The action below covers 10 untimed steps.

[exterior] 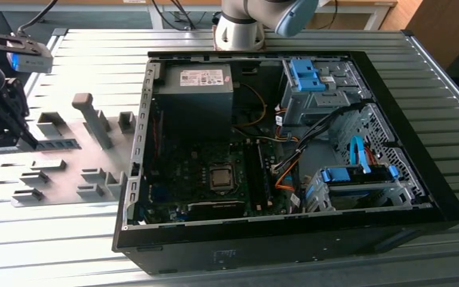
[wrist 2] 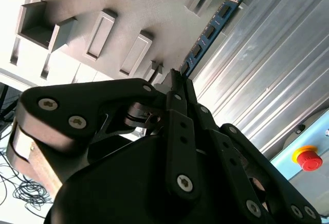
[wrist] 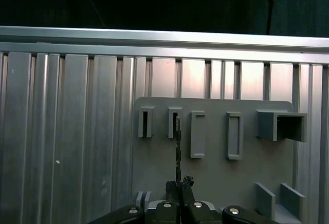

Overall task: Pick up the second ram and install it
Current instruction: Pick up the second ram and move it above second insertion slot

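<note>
We see the memory stick (wrist: 178, 147) held in the air above the grey holder plate (wrist: 216, 183), its far end clear of the slots. The gripper (wrist: 178, 185) pinches its other end between closed jaws. The plate lies on the ribbed metal table (exterior: 46, 239), at the exterior view's left of the open computer case (exterior: 444, 209).

black hand (wrist 2: 175, 77) w/ silver screws (wrist 2: 184, 183)

A robotics lab: a ribbed aluminium workbench (exterior: 425, 75) carries an opened desktop computer (exterior: 293, 254), robot arm base (exterior: 240, 33) at twelve o'clock.
</note>
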Available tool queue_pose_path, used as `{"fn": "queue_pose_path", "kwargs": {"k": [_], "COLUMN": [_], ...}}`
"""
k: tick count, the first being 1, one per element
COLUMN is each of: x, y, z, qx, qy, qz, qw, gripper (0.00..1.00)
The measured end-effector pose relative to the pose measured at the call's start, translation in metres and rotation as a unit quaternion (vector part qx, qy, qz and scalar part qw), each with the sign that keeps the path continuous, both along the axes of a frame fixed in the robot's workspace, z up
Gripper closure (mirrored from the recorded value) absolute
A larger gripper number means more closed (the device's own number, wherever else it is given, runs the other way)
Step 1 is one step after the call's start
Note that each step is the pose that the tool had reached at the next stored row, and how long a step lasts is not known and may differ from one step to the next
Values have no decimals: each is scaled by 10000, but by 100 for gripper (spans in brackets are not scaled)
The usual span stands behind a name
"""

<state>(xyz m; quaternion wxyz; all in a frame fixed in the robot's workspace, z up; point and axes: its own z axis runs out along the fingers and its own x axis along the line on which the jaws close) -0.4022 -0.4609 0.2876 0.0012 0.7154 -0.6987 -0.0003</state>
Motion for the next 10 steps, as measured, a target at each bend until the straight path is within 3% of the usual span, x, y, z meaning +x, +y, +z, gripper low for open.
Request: {"fn": "queue_pose_path", "kwargs": {"k": [10], "x": [0], "y": [0], "z": [99], "qx": [0], "qy": [0], "qz": [0], "qw": [10000], "gripper": [86]}}
